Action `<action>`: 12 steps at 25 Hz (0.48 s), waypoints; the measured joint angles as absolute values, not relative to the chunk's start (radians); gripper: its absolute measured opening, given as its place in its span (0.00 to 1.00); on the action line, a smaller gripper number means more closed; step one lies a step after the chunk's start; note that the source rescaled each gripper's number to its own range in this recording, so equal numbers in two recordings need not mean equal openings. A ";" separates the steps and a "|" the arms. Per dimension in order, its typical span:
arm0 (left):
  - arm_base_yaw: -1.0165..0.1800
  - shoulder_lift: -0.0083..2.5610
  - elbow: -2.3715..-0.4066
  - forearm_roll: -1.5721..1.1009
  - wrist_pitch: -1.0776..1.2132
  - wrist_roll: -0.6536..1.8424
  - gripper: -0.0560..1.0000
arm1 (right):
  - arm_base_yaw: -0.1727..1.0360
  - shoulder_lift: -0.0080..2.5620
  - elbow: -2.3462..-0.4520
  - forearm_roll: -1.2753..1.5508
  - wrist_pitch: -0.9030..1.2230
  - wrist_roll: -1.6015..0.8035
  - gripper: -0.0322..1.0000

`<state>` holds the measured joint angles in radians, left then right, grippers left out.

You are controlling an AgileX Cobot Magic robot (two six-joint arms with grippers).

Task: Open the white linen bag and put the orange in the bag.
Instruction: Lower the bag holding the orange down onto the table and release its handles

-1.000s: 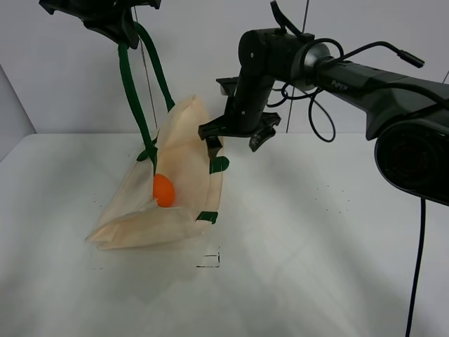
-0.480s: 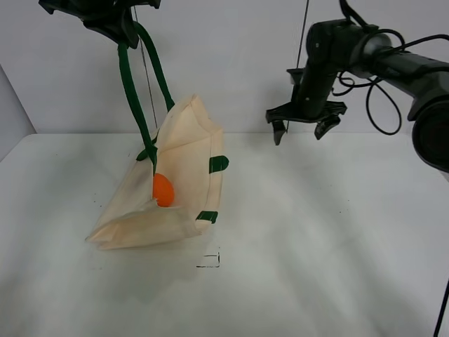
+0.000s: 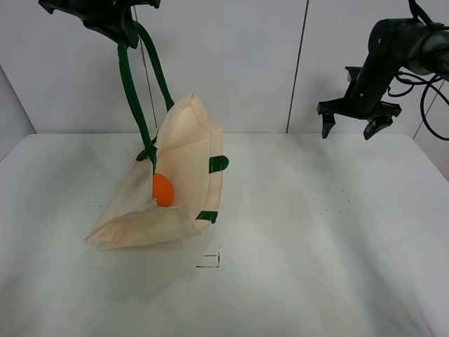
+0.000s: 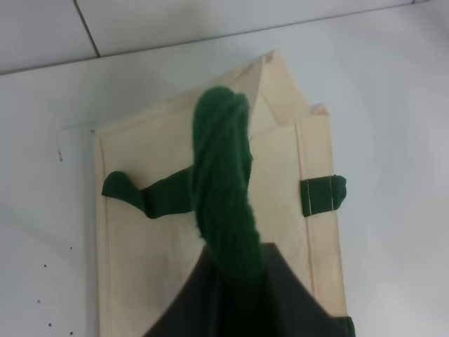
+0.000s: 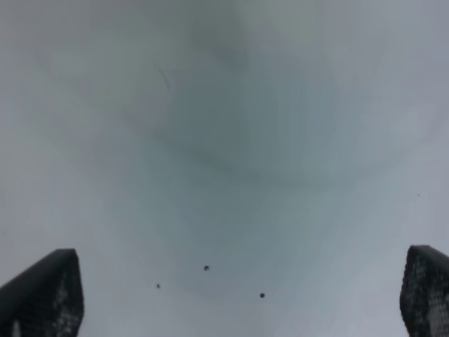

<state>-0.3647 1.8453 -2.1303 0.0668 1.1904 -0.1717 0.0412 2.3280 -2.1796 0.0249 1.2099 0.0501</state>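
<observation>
We see the orange point(image 3: 163, 190) sitting inside the white linen bag point(image 3: 184, 158), which rests on the table point(image 3: 316, 232) with its mouth lifted. Our left tool point(image 3: 125, 34) clamps the green handle point(image 3: 130, 88) high up; our right tool point(image 3: 348, 130) hangs wide open, well apart.

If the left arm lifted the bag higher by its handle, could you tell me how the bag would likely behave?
Probably floppy: the bag sags and folds below the handle gripped by the left end effector. It would likely tilt toward the orange inside, which may roll in the fold.
</observation>
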 joint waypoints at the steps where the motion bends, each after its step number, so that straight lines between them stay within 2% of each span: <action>1: -0.365 1.845 -2.130 0.067 1.190 -0.172 0.05 | 0.041 2.323 -2.177 0.032 1.210 0.046 1.00; 7: -0.365 1.845 -2.130 0.067 1.190 -0.172 0.05 | 0.043 2.196 -2.025 0.049 1.209 0.029 1.00; 12: -0.365 1.845 -2.130 0.067 1.190 -0.172 0.05 | 0.043 1.968 -1.733 0.050 1.208 0.009 1.00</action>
<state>-0.3647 1.8453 -2.1303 0.0668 1.1904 -0.1717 0.0435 1.9682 -1.7331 0.0503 1.2077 0.0094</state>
